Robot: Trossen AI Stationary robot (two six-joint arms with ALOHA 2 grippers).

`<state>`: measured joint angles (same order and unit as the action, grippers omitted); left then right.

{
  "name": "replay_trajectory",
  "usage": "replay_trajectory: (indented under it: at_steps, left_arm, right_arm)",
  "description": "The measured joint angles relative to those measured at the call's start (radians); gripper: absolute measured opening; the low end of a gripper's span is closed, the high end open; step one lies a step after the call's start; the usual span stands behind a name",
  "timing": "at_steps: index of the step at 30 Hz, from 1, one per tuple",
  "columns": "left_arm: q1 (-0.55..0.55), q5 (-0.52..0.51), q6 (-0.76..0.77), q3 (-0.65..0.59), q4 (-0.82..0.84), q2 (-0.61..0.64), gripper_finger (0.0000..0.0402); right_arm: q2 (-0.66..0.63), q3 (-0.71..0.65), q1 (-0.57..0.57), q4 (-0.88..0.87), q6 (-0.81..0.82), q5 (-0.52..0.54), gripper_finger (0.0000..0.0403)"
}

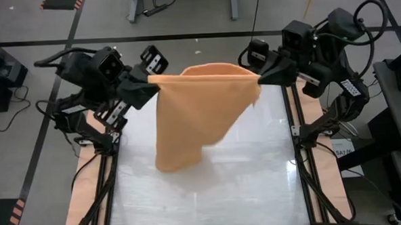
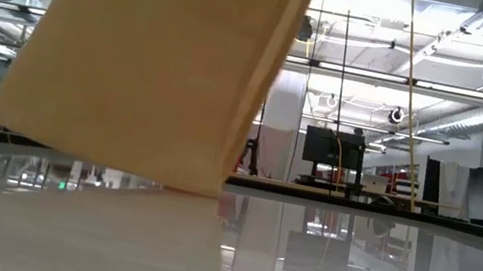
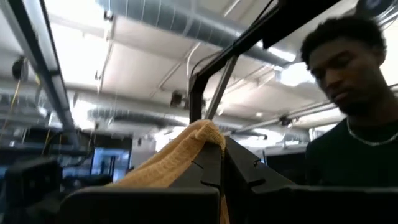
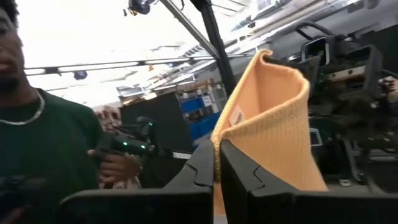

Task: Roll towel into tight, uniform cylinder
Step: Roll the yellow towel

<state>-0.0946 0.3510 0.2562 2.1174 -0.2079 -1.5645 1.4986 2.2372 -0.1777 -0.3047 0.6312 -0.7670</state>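
I am holding the soft orange-tan cloth towel [image 1: 190, 116] up in the air. The left hand [image 1: 150, 79] is pinching one top corner tight, and the right hand [image 1: 256, 76] is pinching the other. The towel is hanging between them over the far part of the shiny white tabletop [image 1: 211, 193], with its bottom edge just brushing it.

I think a corner could be slipping out — each hand is gripping only a little bit of cloth. The towel could also be landing crooked or bunched, and then the roll would be coming out lumpy.

The low view is cutting off the towel's top, and a person [image 3: 348, 106] is showing in the two wrist views.
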Motion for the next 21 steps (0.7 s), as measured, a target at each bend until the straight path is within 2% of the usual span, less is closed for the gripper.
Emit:
replay_trajectory:
  at_steps: [3,7,14,17,21]
  left_arm:
    - [0.001,-0.002,-0.005,0.0,-0.048,-0.015,0.0002]
    - [0.023,-0.049,-0.072,0.0,0.021,-0.014,0.0002]
    - [0.137,-0.182,-0.11,0.0,0.184,-0.003,0.0002]
    - [0.202,-0.257,-0.113,0.002,0.31,0.012,0.0002]
    - [0.29,-0.379,-0.101,0.001,0.586,0.016,0.0002]
  right_arm:
    - [0.0,0.0,0.016,0.01,0.021,0.003,0.0]
    - [-0.001,0.0,0.016,0.005,0.022,0.019,0.0]
    - [-0.001,0.0,-0.049,-0.188,-0.091,0.162,0.0]
    - [-0.001,0.0,-0.091,-0.297,-0.172,0.251,0.0]
    - [0.004,0.0,-0.144,-0.454,-0.303,0.415,0.0]
